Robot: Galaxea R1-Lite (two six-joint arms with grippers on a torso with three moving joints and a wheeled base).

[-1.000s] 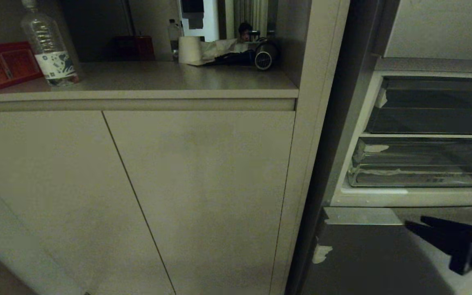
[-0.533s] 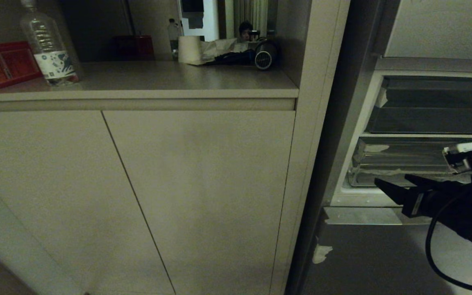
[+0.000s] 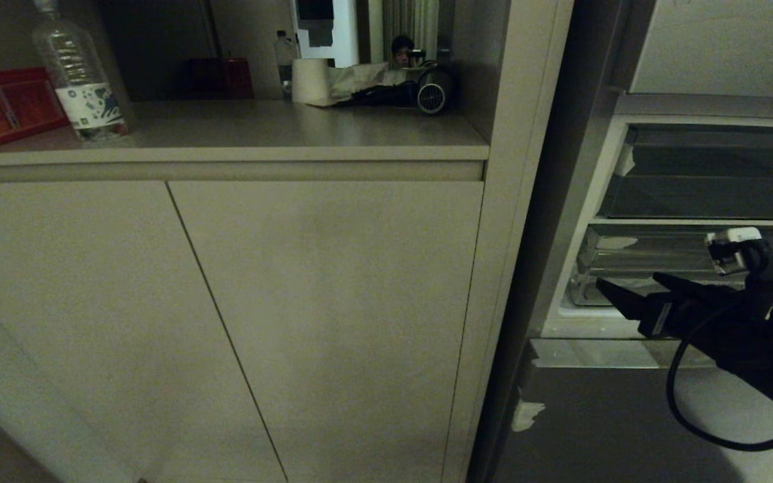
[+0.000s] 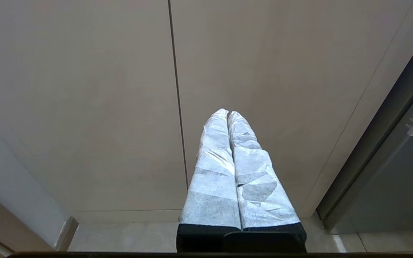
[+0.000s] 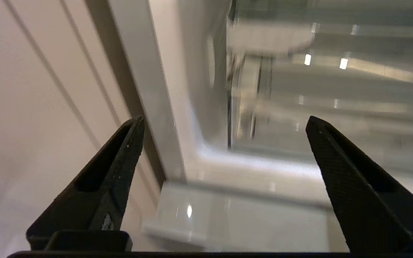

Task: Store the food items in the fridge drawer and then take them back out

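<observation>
My head camera looks forward and down at a cupboard (image 3: 259,302) on my left side and the open fridge (image 3: 688,221) on my right. My left wrist camera sits behind my left tool (image 4: 228,114) and looks close up at the same cupboard doors (image 4: 120,89). My right wrist camera looks out between my right tool (image 5: 224,122) tips, very near the fridge (image 5: 299,89). My head camera sees that tool (image 3: 628,295) too.

The right hand (image 3: 628,295) has moved to the fridge opening.
</observation>
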